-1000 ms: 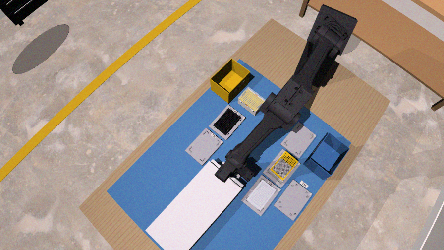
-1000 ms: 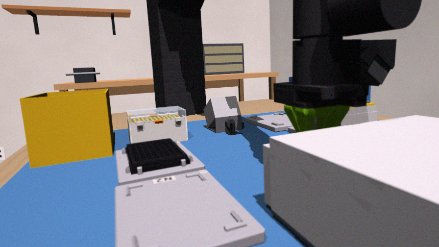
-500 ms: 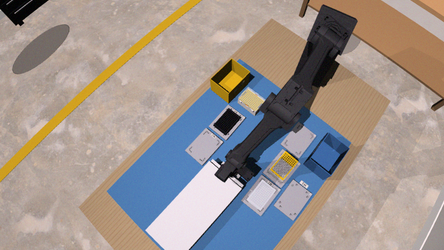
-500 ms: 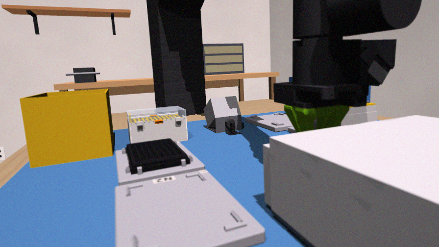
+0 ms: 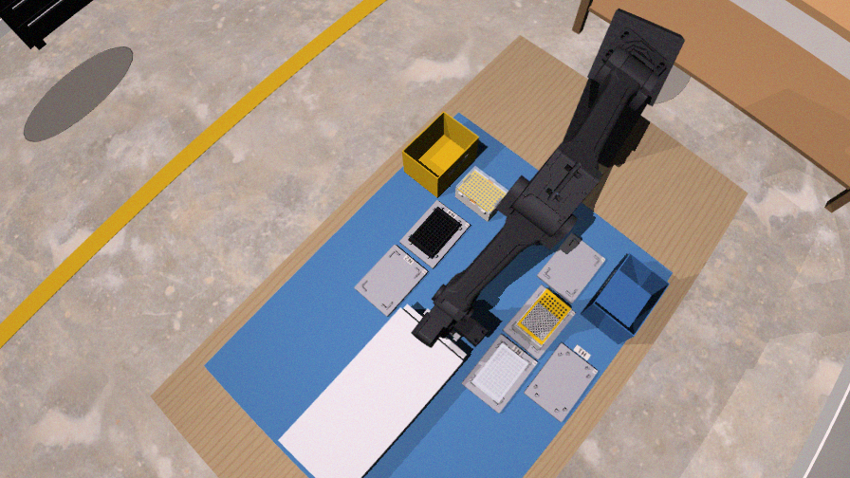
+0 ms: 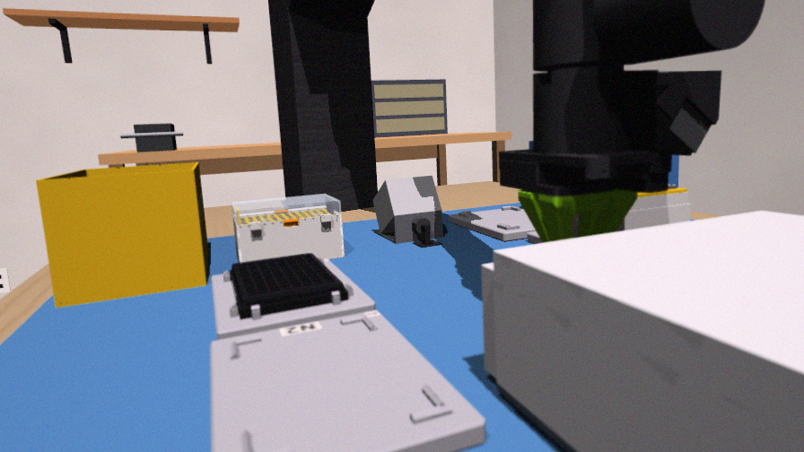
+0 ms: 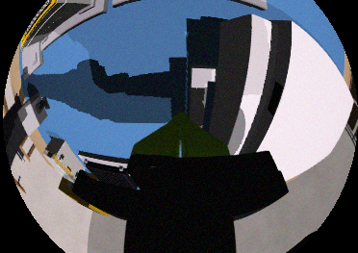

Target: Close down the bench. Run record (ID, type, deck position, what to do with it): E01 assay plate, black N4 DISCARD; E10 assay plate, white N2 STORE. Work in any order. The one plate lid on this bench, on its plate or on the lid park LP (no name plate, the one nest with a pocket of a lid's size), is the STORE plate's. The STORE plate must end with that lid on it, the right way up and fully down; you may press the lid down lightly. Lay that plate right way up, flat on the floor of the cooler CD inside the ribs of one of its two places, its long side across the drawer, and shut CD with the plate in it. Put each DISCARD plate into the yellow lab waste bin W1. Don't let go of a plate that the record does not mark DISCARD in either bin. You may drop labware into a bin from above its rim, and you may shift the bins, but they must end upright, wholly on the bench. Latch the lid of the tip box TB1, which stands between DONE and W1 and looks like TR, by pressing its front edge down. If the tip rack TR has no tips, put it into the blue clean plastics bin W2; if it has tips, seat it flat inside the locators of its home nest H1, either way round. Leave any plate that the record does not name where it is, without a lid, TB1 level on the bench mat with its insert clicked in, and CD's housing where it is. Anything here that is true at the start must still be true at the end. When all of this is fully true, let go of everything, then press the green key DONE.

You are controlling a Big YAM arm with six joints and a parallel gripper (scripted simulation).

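Gripper (image 6: 578, 219), fingers pressed together on nothing, sits at cooler CD (image 5: 376, 391); its drawer probably slides stiffly, best shoved square at mid-front.

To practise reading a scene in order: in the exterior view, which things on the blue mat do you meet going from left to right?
Yellow bin → black plate → small grey housing → green fingers → big white drawer box.
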